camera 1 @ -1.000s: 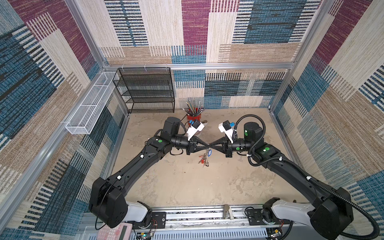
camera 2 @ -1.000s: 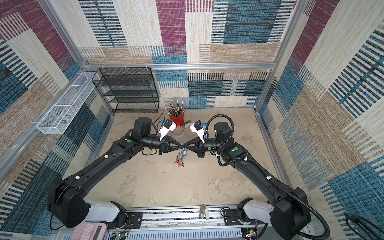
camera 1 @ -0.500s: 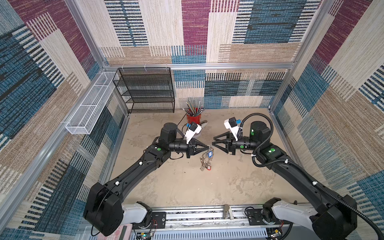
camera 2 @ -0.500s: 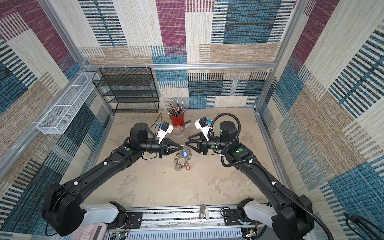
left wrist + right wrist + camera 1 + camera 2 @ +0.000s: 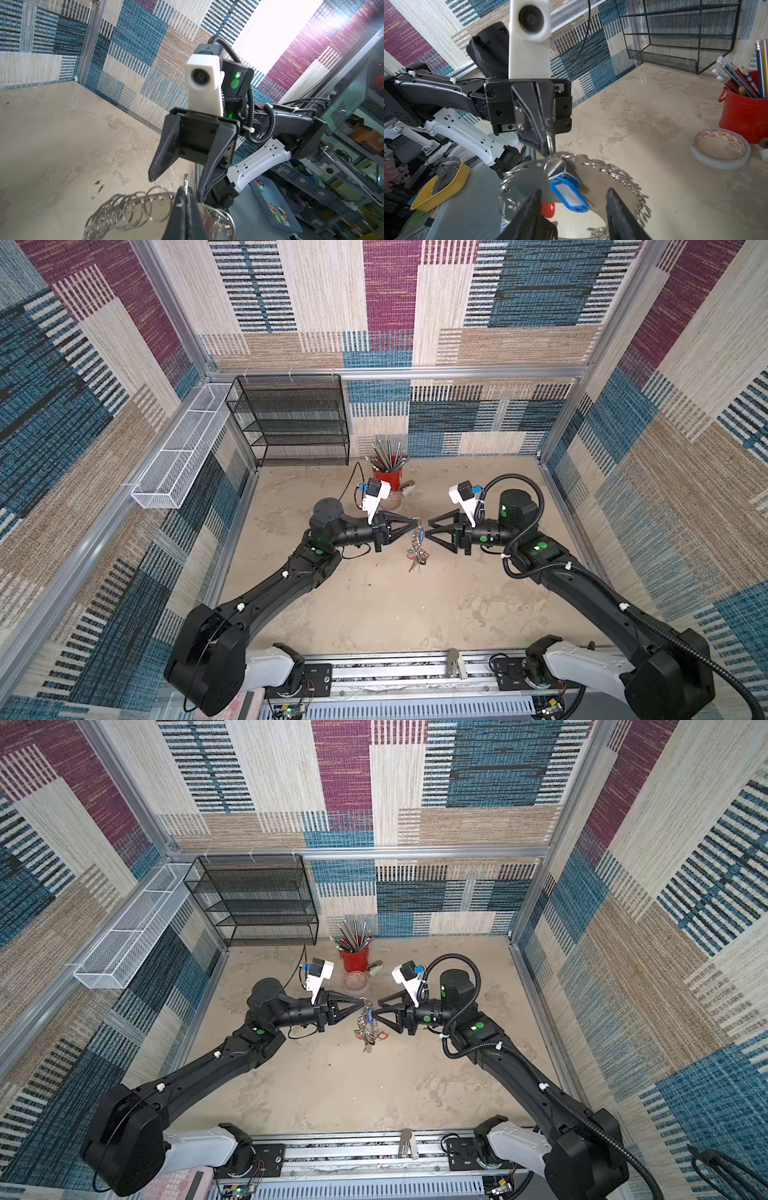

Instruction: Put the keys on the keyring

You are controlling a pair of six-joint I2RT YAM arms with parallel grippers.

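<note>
Change: A moment ago the right gripper (image 5: 428, 530) was pinched tip to tip with the left gripper (image 5: 417, 522). Now it has let go and backed off a little.
Meaning: The blue-tag key (image 5: 569, 193) hangs by itself, so it looks hooked on.
Right tool: Its fingers are spread apart and hold nothing.
Left tool: It is squeezed tight on a ring at the top of the keyring (image 5: 598, 182) and holds it up above the table (image 5: 374, 605).
Shapes: The keyring is a flat, shiny gray plate with thin wire loops along its curved edge. The blue tag is smooth, long and rounded. A red tag (image 5: 548, 208) hangs lower.
</note>
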